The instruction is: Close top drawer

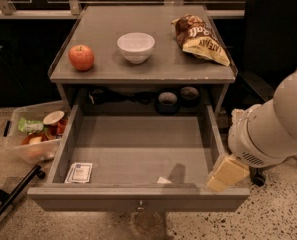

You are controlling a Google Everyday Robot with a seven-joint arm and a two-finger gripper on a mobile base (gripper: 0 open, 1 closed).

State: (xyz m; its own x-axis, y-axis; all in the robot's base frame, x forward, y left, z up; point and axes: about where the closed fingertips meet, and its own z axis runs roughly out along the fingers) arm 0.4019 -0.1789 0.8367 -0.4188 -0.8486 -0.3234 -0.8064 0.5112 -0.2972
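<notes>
Much room inside top drawer [88, 200], pulled far out; pincer [227, 174] low by right front corner; open or shut, cannot tell.

White, rounded arm [275, 126] with a slotted vent [251, 158], ending in a cream-yellow tool [228, 173] at lower right

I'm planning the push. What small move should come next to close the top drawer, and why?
Probably bring the pincer round in front of the top drawer: it stands wide open, and the pincer sits by its front right corner.
</notes>
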